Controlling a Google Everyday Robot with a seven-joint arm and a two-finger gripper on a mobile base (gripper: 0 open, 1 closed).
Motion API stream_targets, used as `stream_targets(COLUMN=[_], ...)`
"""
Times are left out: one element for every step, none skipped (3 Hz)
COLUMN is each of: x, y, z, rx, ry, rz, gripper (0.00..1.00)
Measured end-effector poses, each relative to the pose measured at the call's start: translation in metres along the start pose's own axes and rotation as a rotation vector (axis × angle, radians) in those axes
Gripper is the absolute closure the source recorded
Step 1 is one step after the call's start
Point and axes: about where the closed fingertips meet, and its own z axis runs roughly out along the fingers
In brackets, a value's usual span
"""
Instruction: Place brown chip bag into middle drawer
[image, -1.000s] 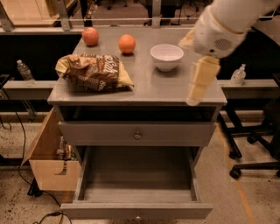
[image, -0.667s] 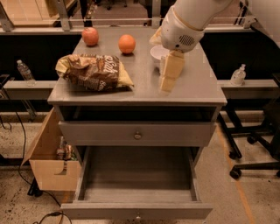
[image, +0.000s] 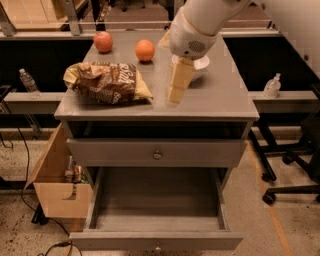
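Observation:
The brown chip bag (image: 106, 82) lies on the left of the grey cabinet top (image: 220, 95), dark brown with tan ends and white lettering. The gripper (image: 176, 95) hangs from the white arm over the middle of the top, right of the bag and apart from it, with nothing in it. The middle drawer (image: 157, 212) is pulled open at the bottom, a wide shallow grey tray with a small knob at its front. The drawer above it (image: 157, 152) is shut.
A red apple (image: 103, 41) and an orange (image: 145, 50) sit at the back of the top. A white bowl (image: 201, 63) is partly hidden behind the arm. A cardboard box (image: 55, 185) stands left of the cabinet. Chair wheels (image: 280, 175) are at right.
The arm and gripper have moved left across the cabinet top, from the right edge to the middle, closer to the chip bag. The bag and drawer have not moved.

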Motion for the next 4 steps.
stream_targets(x=[-0.042,-0.079,-0.105,-0.114], y=[-0.024,-0.060,-0.093,-0.112], z=[0.027,0.060,0.087,0.114], rx=[0.051,0.115,0.172,0.183], ry=[0.024,0.057,0.057,0.033], rz=[-0.045,-0.083,-0.092,-0.073], gripper=[0.00,0.00,0.00,0.00])
